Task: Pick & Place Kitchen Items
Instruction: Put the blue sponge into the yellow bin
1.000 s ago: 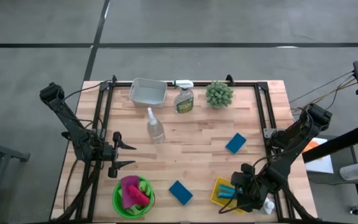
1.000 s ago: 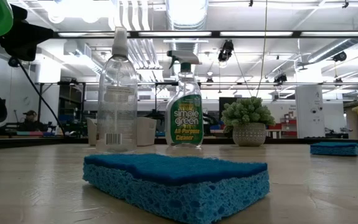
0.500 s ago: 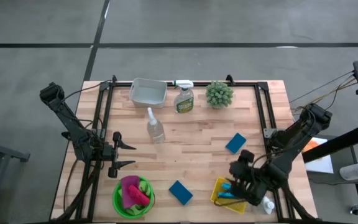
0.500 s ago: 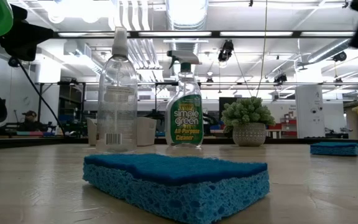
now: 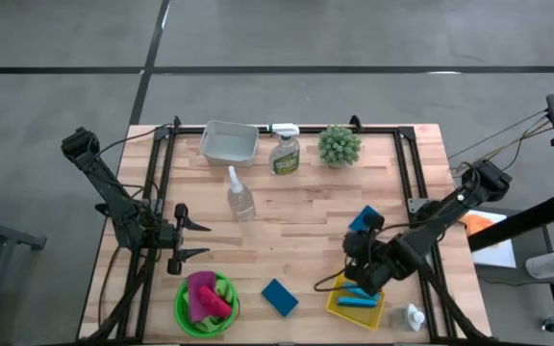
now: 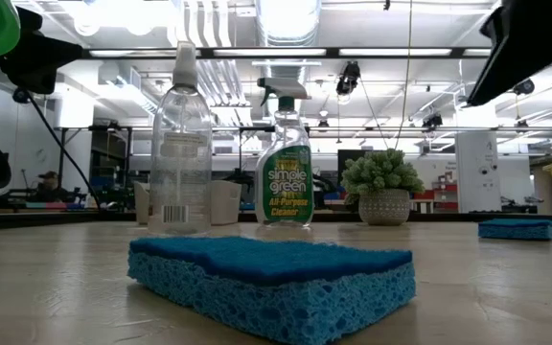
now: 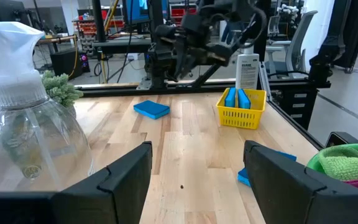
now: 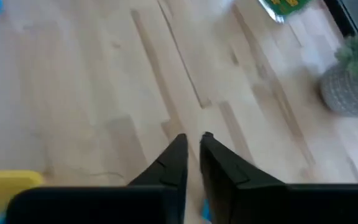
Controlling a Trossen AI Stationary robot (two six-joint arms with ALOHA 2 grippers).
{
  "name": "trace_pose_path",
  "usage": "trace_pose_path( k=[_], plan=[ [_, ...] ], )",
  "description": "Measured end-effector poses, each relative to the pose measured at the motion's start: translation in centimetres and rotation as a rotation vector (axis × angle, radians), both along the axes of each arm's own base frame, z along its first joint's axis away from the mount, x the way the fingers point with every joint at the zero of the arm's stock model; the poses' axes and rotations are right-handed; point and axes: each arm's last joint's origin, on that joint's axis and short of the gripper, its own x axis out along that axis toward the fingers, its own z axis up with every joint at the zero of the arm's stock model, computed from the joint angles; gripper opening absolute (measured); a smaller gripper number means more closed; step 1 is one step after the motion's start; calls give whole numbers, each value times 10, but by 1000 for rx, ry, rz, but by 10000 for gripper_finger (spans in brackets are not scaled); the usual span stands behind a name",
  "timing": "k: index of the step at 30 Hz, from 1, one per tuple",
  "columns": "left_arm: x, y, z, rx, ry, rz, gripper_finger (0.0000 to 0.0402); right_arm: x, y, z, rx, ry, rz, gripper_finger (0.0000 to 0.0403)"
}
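Above the front right part of the wooden worktop (image 5: pixel 296 221), the right gripper (image 5: pixel 346 276) hangs with its fingers pressed together, holding nothing. A small blue rectangular sponge (image 5: pixel 365 221) lies flat just behind it, its long axis running diagonally toward the far right corner. The left gripper (image 5: pixel 200 239), fingers spread, waits well apart, so the right arm is nearer.

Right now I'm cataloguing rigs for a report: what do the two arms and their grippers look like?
Both arms are black, jointed, with thin black cables trailing along them. The left gripper has two slim pointed black fingers. The right gripper has two flat, tapered black fingers. No markings are visible.
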Motion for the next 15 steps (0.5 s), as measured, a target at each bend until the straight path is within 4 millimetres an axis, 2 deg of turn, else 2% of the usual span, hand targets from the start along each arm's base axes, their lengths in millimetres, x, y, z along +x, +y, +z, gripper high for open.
trace_pose_path(
  k=[8,15],
  plan=[
    [0,0,0,0,0,0,254,10,-38,-7,67,192,-129,18],
    [0,0,0,0,0,0,254,7,-80,-36,148,382,-242,17]
  ],
)
